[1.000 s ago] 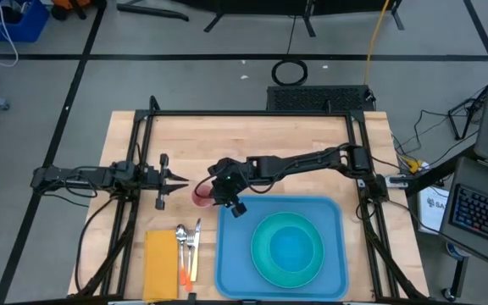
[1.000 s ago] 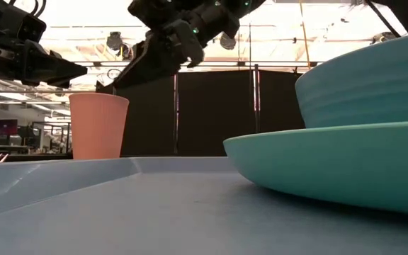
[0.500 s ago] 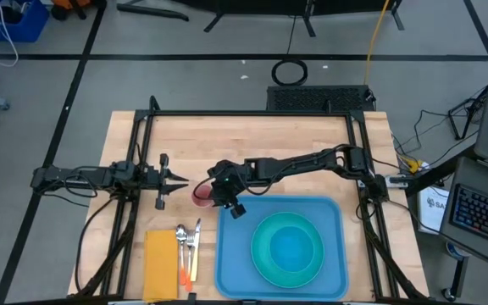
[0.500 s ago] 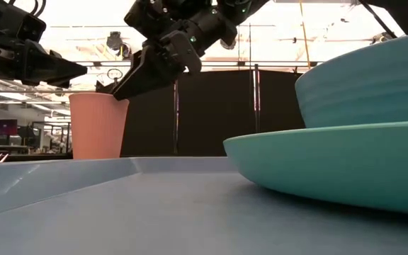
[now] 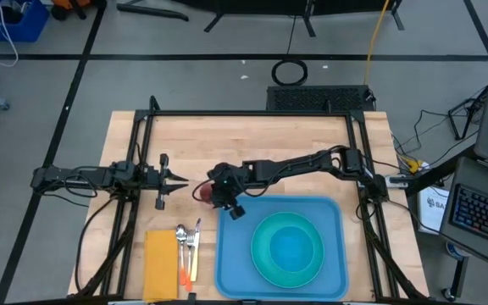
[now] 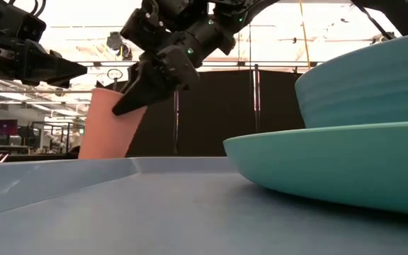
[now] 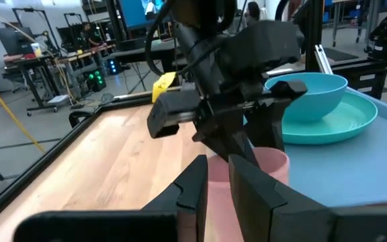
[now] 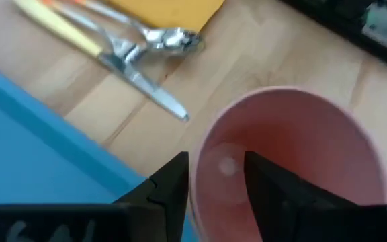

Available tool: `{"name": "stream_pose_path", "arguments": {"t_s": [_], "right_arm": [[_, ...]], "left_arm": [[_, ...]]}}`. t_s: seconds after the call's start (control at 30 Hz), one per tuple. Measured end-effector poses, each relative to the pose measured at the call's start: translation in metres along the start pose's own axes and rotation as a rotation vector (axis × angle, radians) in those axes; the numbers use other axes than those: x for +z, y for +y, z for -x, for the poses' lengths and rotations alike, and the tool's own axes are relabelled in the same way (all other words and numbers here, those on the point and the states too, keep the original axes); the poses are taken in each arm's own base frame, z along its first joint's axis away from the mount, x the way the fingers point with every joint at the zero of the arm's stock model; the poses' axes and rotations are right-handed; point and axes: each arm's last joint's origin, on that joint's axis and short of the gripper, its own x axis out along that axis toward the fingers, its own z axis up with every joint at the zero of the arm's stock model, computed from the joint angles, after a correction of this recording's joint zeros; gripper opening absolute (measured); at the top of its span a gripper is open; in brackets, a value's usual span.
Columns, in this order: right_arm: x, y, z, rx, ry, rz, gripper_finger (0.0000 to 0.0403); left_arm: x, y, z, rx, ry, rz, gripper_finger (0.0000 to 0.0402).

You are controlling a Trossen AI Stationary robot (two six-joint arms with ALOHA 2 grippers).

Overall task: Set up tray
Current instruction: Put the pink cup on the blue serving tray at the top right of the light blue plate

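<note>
You have one tray, one tilted pink cup off its far left corner; right gripper pinches the cup's rim, left gripper nearly closed, empty.

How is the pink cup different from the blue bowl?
The pink cup is tall and narrow; the bowl is wide and low. The cup leans, gripped at its rim by the right tool; the bowl sits level. The cup is off the tray; the bowl rests on a plate on it. Both open upward.
</note>
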Motion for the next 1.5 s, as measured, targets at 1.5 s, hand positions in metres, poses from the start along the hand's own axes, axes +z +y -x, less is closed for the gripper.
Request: {"name": "stream_pose_path", "arguments": {"t_s": [1.5], "right_arm": [[0.071,0.063,0.128,-0.337,0.224,-0.063,0.0000]], "left_arm": [[0.000,0.000,0.000,0.000,0.001,0.000,0.0067]]}}
